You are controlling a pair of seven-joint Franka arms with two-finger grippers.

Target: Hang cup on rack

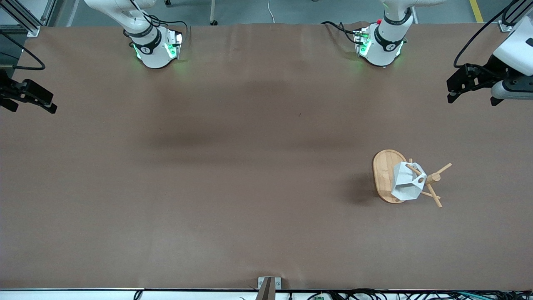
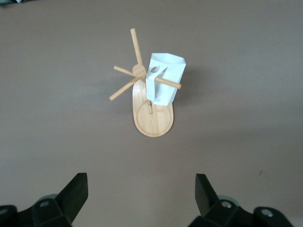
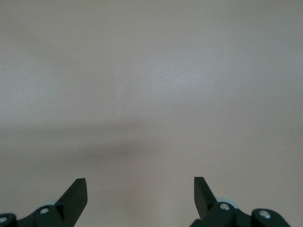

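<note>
We see two glossy white arms with black bands, green lights glowing at their bases, black cables, a black left tool (image 1: 452,91) and black right tool (image 1: 48,106).

the cup (image 2: 164,79) hangs on a peg of the rack (image 2: 152,118), left gripper (image 2: 142,198) jaws spread apart.
</note>
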